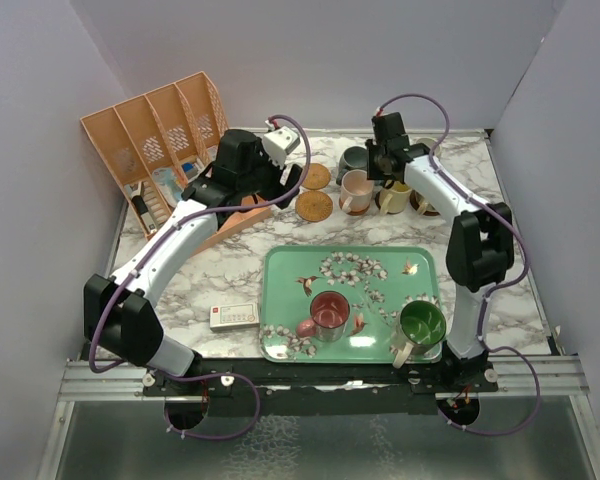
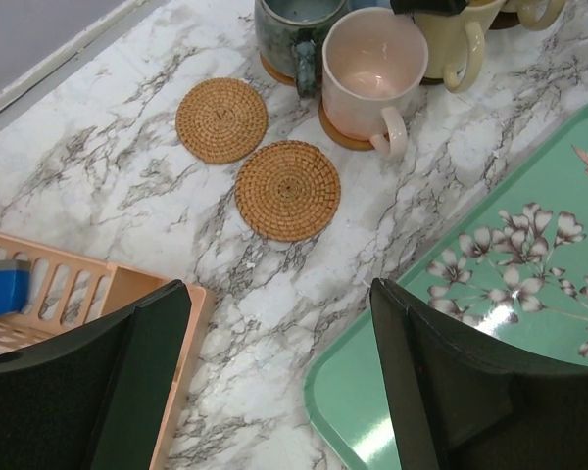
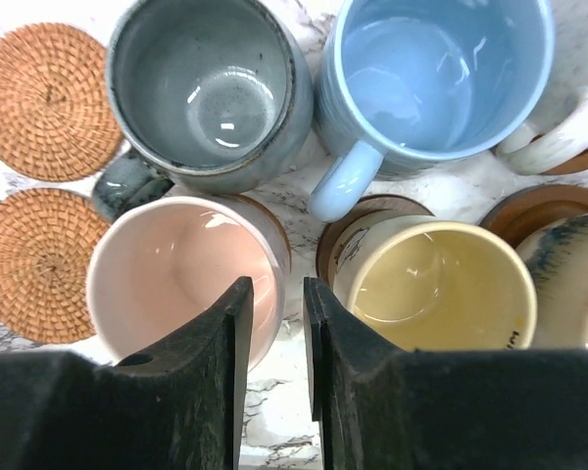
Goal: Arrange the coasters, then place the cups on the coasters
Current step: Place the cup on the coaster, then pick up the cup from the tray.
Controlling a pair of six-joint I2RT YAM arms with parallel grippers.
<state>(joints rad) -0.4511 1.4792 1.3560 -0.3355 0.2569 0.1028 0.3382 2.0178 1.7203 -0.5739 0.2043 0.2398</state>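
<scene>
My right gripper [image 3: 277, 284] hangs over a cluster of cups at the back right. Its jaws stand a little apart just above the gap between the pink cup [image 3: 167, 264] and the yellow cup [image 3: 441, 284]. The pink cup rests on a brown coaster [image 2: 338, 134]. The grey cup [image 3: 206, 88] and blue cup [image 3: 431, 69] stand just beyond. Two bare woven coasters [image 2: 221, 119] [image 2: 287, 190] lie to their left. A dark red cup [image 1: 330, 315] and a green cup [image 1: 421, 325] sit on the tray. My left gripper [image 2: 279, 289] hovers open and holds nothing.
The green floral tray [image 1: 272, 300] fills the near middle. An orange slotted rack [image 1: 160, 140] stands at the back left, close to my left gripper. A small white remote-like box [image 1: 234, 316] lies left of the tray. More cups on brown coasters [image 3: 539, 201] crowd the far right.
</scene>
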